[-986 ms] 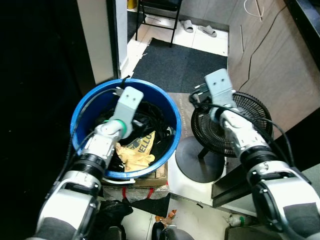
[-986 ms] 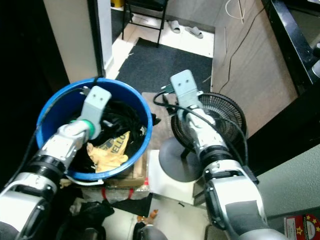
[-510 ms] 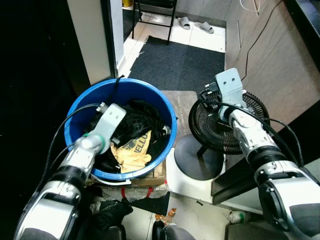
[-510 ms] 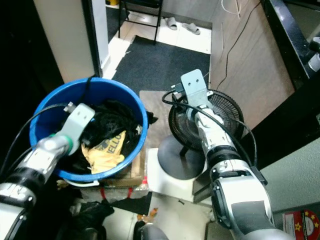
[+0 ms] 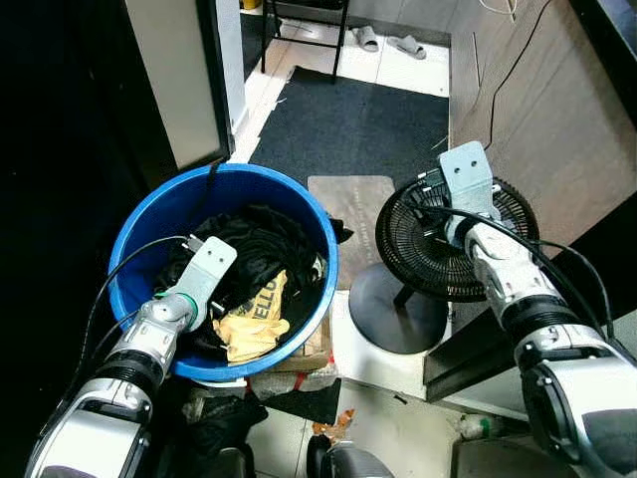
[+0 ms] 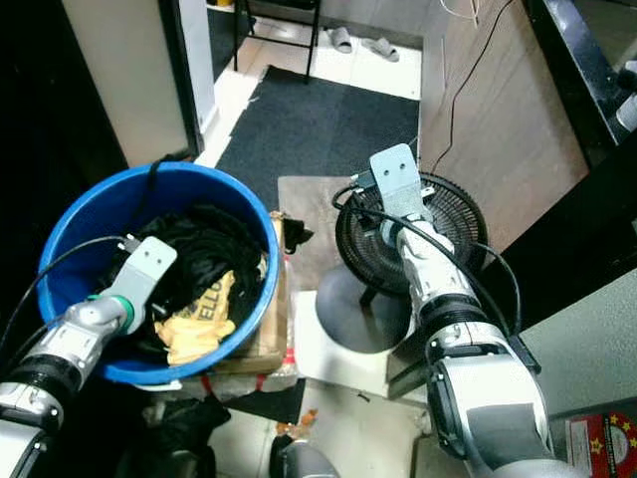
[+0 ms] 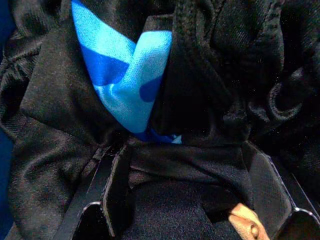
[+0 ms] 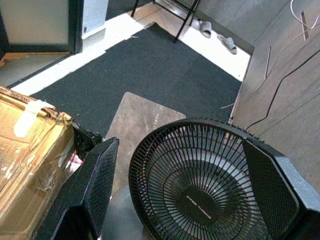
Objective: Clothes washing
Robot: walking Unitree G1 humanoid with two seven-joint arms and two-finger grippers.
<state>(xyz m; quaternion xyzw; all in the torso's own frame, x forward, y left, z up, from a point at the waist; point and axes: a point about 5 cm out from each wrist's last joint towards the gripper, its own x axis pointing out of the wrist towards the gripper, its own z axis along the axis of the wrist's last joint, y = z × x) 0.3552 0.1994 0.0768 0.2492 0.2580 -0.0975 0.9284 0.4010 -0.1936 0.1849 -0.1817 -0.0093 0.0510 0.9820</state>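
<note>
A blue bucket stands low on my left, heaped with black clothes and a yellow printed garment. My left arm reaches down into it near its near-left wall. In the left wrist view my left gripper is open, its fingers spread wide and pressed into black cloth, with a blue patterned cloth just beyond them. My right gripper is open and hangs empty above a black fan.
The fan stands on a round base to the right of the bucket. A cardboard box sits under the bucket. A dark mat, chair legs and a wood wall lie beyond. Dark clothes lie by my feet.
The camera has shifted. My left gripper has drawn back from the bucket's far middle to its near-left side and sunk lower among the clothes. The right arm stays over the fan.
</note>
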